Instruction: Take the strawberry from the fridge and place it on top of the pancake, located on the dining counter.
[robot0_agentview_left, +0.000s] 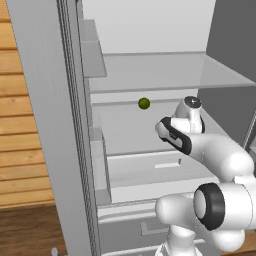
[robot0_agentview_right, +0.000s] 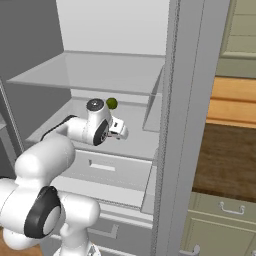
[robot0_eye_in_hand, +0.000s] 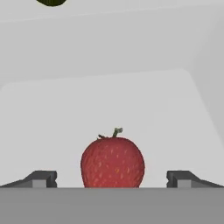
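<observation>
**Tool lined up on strawberry, not yet grasped**

Arm reaches into the open fridge (robot0_agentview_left: 150, 75). In the hand view the strawberry (robot0_eye_in_hand: 112, 162) sits bottom centre of frame on the pale fridge shelf (robot0_eye_in_hand: 109, 105), directly between the two dark fingertips (robot0_eye_in_hand: 41, 179) of the tool (robot0_eye_in_hand: 112, 180). Tool is released, jaws spread wide, clear gap on both sides of the fruit, nothing held. In the right base view the tool (robot0_agentview_right: 120, 129) sits mid-left of frame, over the middle shelf.

Step in hand, by my read: final approach, then close. To do it well: keep the berry centred between the jaws, push in a bit more so the pads meet its widest part and not the front edge, close gently since it looks soft and round and could squirt out, then lift straight up before backing out of the fridge.

Strawberry look: red, plump, rounded, fine pale seed speckle, small green-brown stem on top, standing upright.

Olive-green ball (robot0_agentview_left: 144, 103) lies further back on the same shelf, top left edge of the hand view. Don't grab that.
</observation>
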